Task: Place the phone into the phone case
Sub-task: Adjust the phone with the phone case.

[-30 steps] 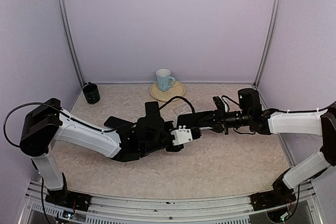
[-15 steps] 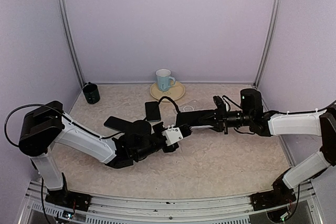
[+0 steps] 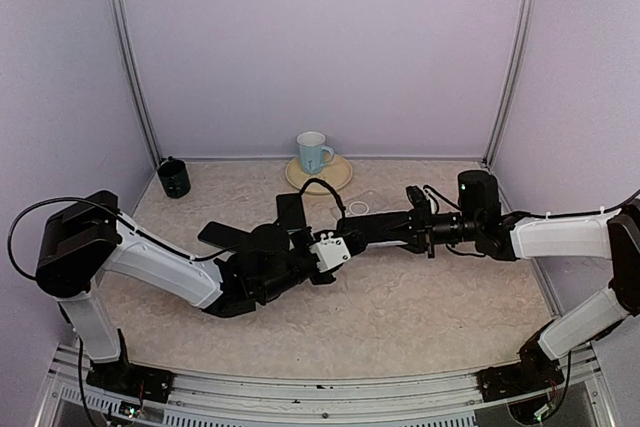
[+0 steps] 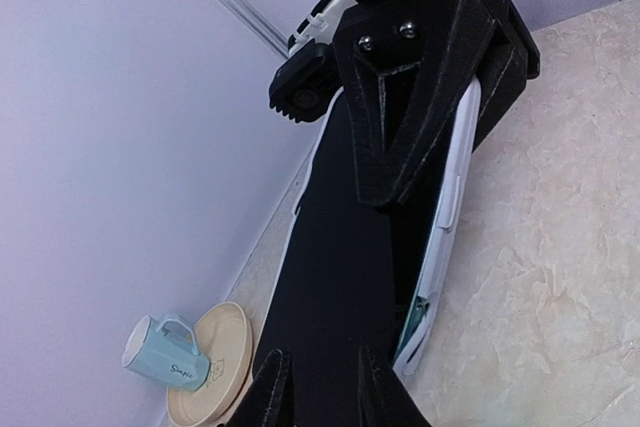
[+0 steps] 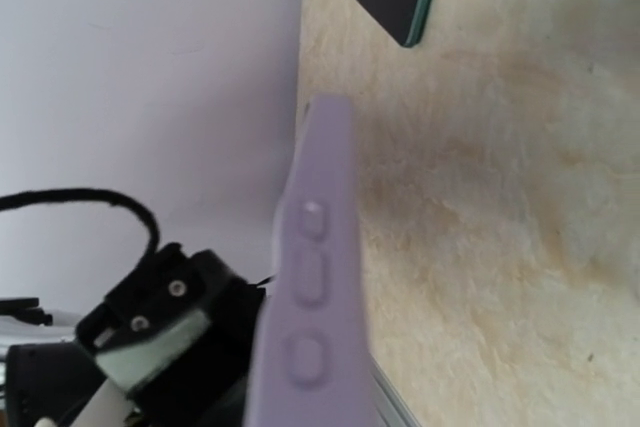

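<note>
Clamping the phone case (image 5: 315, 277) edgewise, right hand (image 3: 352, 229) nearly closed

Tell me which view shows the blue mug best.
Left wrist: the mug appears largest, its handle and lettering visible, on its saucer. Top external shows it small at the back; right wrist misses it.

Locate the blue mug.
In the top view, the mug stands on the yellow plate at the table's back centre, right of the black cup.
</note>
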Available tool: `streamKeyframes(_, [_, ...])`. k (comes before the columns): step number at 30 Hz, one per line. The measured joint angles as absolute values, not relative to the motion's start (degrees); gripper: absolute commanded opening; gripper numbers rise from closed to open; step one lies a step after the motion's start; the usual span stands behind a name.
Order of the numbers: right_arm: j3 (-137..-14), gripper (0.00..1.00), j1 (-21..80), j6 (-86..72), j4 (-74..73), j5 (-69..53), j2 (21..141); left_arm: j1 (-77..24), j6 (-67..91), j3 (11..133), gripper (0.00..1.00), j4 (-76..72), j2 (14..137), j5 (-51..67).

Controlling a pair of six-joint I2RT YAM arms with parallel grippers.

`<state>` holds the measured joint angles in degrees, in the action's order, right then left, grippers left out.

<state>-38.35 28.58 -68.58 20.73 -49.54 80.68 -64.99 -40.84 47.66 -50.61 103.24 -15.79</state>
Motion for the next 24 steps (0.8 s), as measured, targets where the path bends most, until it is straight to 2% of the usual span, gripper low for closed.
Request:
streamKeyframes(17, [-38.3, 0.04, 28.6, -68.2, 19.6, -48.8, 80.7, -65.0, -42.3, 52.7, 0.25, -37.5, 102.9, -7.0])
streamKeyframes(24, [-38.3, 0.04, 28.6, -68.2, 19.6, -48.8, 80.7, -64.9, -42.8, 52.8, 0.17, -37.2, 102.7, -8.2])
